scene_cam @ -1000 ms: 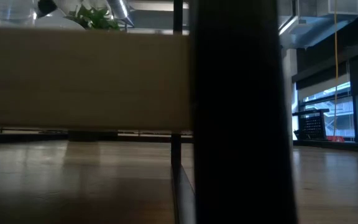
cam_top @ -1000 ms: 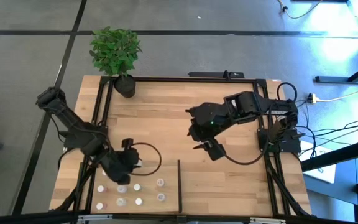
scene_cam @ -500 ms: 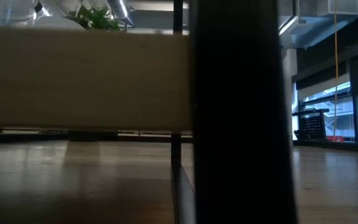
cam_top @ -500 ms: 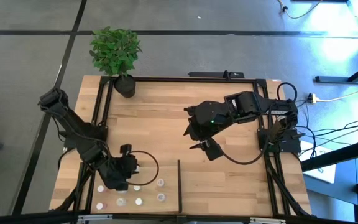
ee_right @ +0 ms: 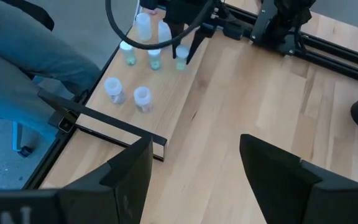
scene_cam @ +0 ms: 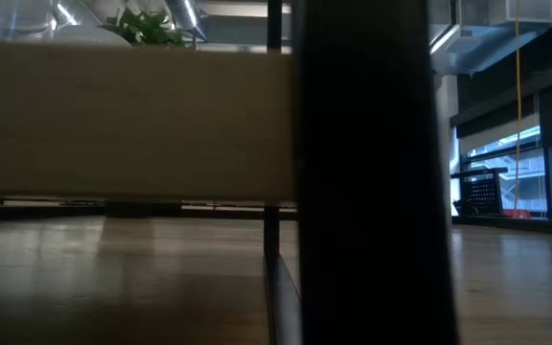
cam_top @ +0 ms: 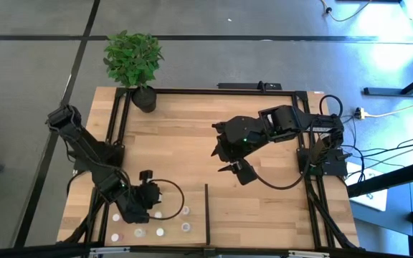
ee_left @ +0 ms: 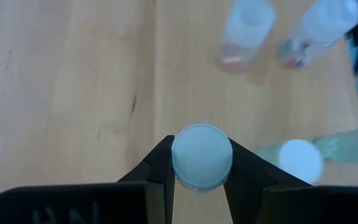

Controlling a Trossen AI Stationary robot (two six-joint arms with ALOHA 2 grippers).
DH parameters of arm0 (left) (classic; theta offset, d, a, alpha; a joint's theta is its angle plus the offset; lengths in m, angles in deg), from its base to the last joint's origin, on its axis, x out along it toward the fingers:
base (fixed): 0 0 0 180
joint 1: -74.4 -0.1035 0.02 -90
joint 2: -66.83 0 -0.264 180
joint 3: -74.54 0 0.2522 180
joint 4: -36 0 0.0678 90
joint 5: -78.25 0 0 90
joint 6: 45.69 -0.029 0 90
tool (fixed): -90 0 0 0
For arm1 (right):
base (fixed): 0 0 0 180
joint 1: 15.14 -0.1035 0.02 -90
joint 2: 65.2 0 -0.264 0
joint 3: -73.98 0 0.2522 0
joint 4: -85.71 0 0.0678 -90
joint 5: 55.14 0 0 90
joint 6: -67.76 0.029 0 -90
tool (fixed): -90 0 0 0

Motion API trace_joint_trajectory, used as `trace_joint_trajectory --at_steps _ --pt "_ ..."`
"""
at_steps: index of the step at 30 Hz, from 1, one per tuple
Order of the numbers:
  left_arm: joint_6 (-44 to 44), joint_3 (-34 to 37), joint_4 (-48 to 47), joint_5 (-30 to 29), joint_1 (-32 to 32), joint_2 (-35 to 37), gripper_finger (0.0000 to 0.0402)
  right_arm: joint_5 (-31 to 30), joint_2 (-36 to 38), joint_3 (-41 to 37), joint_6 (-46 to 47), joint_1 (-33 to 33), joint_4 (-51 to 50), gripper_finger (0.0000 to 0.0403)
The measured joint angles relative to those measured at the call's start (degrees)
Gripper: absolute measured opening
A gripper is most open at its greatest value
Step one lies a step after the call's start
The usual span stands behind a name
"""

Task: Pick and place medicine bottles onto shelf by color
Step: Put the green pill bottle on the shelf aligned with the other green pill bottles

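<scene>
The work surface is a light-wood shelf [cam_top: 185, 154] of broad boards, edged by thin black rails, with a short black divider bar [cam_top: 206, 211] near its front edge. It sits on a grey floor crossed by dark lines. A leafy green plant in a black pot [cam_top: 144, 98] stands at the far left corner. In the right wrist view a seated person's leg in jeans [ee_right: 36, 56] shows just beyond the table's edge. The low view is mostly blocked by a pale panel and a dark post.

The medicine bottles [cam_top: 160, 231] stand clustered at the front left, beside the divider. From above about six white tops show clear of the arm; the right wrist view shows about seven.

The left gripper [ee_left: 202, 163] is down among them, its two fingers clamped on either side of a white-capped bottle [ee_left: 201, 154]. Four more bottles stand ahead and to the right of it.

The right gripper [ee_right: 194, 158] hovers over the bare middle of the shelf, well apart from the bottles, its fingers spread wide and holding nothing.
</scene>
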Motion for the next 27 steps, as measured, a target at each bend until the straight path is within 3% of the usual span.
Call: trace_joint_trajectory --at_steps 8,27 --pt "-0.2 0.0 2.9 -2.6 1.6 -0.8 0.0087 0.0 0.0 0.0 0.0 0.0 0.0 0.0243" --pt "1.5 0.0 2.8 -2.0 1.6 -6.9 0.0093 0.0 0.0 0.0 0.0 0.0 0.0 0.0243"
